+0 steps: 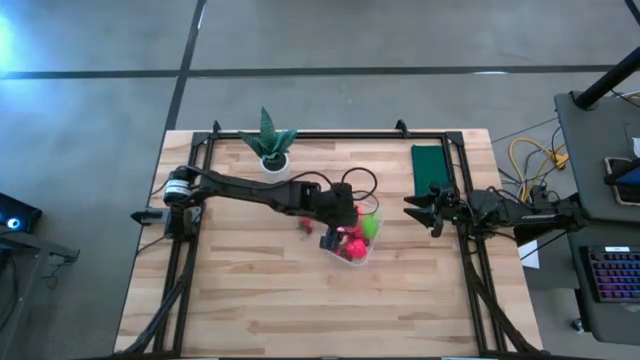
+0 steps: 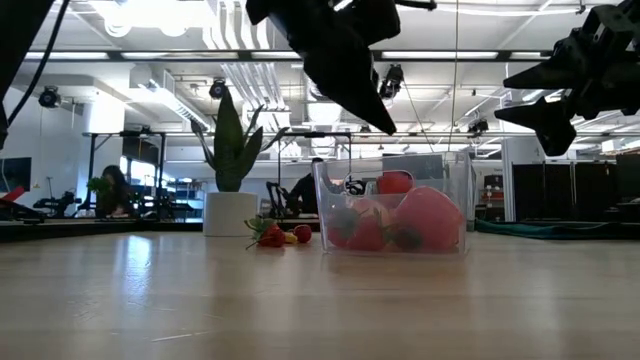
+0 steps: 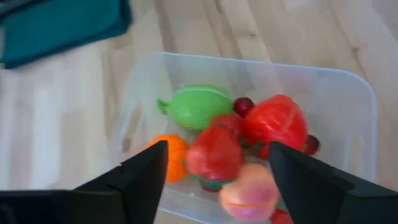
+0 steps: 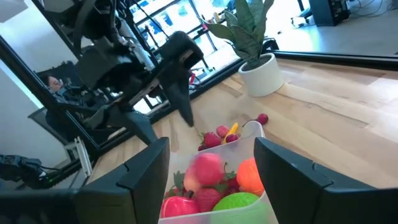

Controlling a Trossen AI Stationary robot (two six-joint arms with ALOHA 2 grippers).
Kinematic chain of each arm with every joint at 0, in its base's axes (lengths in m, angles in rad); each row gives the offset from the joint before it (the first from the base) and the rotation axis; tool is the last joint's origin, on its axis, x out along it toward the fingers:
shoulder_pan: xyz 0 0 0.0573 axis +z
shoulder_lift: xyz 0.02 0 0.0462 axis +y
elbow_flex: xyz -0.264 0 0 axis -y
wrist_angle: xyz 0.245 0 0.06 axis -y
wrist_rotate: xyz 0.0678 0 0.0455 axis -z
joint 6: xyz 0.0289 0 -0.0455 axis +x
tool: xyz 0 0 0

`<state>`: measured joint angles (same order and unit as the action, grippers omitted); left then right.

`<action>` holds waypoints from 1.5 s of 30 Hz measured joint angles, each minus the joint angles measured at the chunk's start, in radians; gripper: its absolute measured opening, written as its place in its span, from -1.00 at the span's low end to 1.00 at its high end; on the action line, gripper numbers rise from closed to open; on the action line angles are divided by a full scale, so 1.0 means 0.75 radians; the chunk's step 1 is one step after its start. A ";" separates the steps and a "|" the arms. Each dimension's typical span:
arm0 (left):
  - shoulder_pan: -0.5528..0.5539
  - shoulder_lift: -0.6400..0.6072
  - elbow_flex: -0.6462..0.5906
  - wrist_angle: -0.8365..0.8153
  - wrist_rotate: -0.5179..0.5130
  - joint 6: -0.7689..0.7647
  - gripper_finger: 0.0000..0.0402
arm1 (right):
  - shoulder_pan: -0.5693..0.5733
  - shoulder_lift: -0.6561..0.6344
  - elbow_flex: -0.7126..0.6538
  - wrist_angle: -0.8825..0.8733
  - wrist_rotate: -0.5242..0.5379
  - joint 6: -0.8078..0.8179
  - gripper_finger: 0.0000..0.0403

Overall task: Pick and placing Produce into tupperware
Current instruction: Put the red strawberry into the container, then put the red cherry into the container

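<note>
A grey floor (image 1: 90, 150) crossed by dark lines is seen around the wooden tabletop (image 1: 250, 300). A dark desk (image 1: 600, 150) with a keyboard (image 1: 612, 275) is placed on one side. Bright ceiling lights (image 2: 150, 15) and what may be pipes are seen overhead.
</note>
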<state>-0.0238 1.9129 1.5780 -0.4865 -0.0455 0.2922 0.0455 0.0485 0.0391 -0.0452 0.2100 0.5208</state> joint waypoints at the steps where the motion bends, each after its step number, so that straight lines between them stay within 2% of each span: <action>1: -0.002 0.000 0.005 0.002 -0.037 0.001 0.36 | 0.000 -0.001 0.000 0.000 0.000 0.000 0.12; 6: -0.010 -0.013 0.010 -0.037 -0.341 0.067 0.53 | 0.000 0.000 0.000 0.000 0.000 0.000 0.12; 8: 0.020 -0.031 0.010 -0.075 -0.409 -0.013 0.54 | 0.000 0.000 0.000 0.000 0.000 0.000 0.12; 14: 0.263 -0.040 -0.005 -0.388 -0.260 -0.823 0.55 | 0.000 0.001 0.000 0.000 0.000 0.000 0.12; 17: 0.346 -0.041 -0.026 -0.451 -0.196 -0.996 0.55 | 0.000 -0.001 0.000 0.000 0.000 0.000 0.12; 25: 0.432 0.006 -0.061 -0.480 -0.136 -1.010 0.55 | 0.000 -0.001 0.000 0.000 0.000 0.000 0.12; 41: 0.440 0.174 -0.061 -0.432 -0.096 -1.009 0.55 | 0.000 0.000 0.000 0.000 0.000 0.000 0.12; 45: 0.440 0.202 -0.061 -0.415 -0.079 -1.009 0.48 | 0.000 0.000 0.000 0.000 0.000 0.000 0.12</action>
<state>0.3060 2.0644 1.5326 -0.7978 -0.1051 -0.4648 0.0454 0.0486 0.0391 -0.0452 0.2100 0.5207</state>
